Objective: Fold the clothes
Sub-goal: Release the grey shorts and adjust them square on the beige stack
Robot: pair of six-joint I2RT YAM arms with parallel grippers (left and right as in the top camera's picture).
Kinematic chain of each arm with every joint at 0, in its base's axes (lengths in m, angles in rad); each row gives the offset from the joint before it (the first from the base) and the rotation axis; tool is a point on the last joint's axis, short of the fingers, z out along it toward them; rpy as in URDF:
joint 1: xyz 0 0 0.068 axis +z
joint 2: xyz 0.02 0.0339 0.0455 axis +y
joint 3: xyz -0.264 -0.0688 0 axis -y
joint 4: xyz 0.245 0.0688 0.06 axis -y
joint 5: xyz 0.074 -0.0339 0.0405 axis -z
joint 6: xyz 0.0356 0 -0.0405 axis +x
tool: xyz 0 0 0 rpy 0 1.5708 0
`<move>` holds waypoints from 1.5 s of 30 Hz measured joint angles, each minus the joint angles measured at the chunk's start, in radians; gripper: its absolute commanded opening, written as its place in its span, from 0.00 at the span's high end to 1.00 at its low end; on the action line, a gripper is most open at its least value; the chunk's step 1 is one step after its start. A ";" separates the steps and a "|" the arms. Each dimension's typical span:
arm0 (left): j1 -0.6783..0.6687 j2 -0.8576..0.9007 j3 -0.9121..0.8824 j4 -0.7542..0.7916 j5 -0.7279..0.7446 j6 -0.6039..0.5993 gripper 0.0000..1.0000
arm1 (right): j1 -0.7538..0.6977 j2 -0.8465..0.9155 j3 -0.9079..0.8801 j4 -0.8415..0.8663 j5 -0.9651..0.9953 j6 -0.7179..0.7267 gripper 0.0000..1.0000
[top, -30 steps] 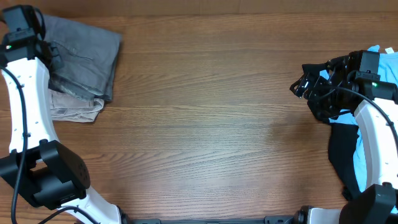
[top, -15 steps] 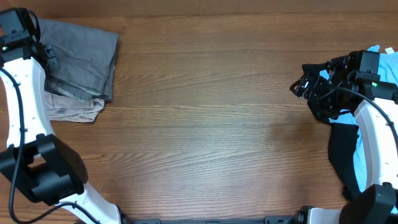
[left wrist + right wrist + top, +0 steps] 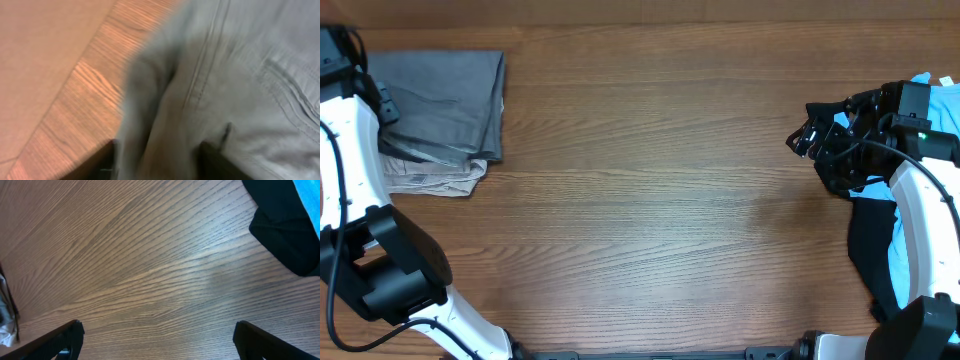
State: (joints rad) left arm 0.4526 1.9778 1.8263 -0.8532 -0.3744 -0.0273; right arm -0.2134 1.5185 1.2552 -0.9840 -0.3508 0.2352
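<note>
Grey shorts (image 3: pixel 445 100) overlie beige shorts (image 3: pixel 435 178): two garments stacked.

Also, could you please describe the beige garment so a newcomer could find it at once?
On the wooden table, look to the far left corner in the overhead view, where two folded pieces are stacked. The beige garment is the lower one, peeking out as a pale strip along the near edge of the grey shorts lying on it, lighter and warmer in colour.
</note>
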 measured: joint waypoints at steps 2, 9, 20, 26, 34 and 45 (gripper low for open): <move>0.016 0.000 0.002 0.005 -0.008 -0.021 0.00 | 0.000 0.000 0.000 0.000 0.000 0.000 0.00; 0.047 0.000 0.007 -0.013 0.055 -0.092 0.72 | 0.000 0.000 0.000 0.000 -0.001 0.000 0.00; 0.039 0.000 0.006 -0.073 0.555 -0.124 0.96 | 0.000 0.000 0.000 0.000 0.000 0.000 0.00; 0.005 -0.001 -0.100 -0.043 0.677 -0.125 0.96 | 0.000 0.000 0.000 0.000 0.000 0.000 0.00; -0.036 -0.001 -0.364 0.149 0.787 -0.129 0.96 | 0.000 0.000 0.000 0.000 0.000 0.000 0.00; 0.052 -0.010 -0.253 0.027 0.943 -0.131 0.96 | 0.000 0.000 0.000 0.000 -0.001 0.000 0.00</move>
State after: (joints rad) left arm 0.5045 1.9675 1.5734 -0.8257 0.5690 -0.1585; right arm -0.2134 1.5185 1.2552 -0.9844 -0.3515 0.2352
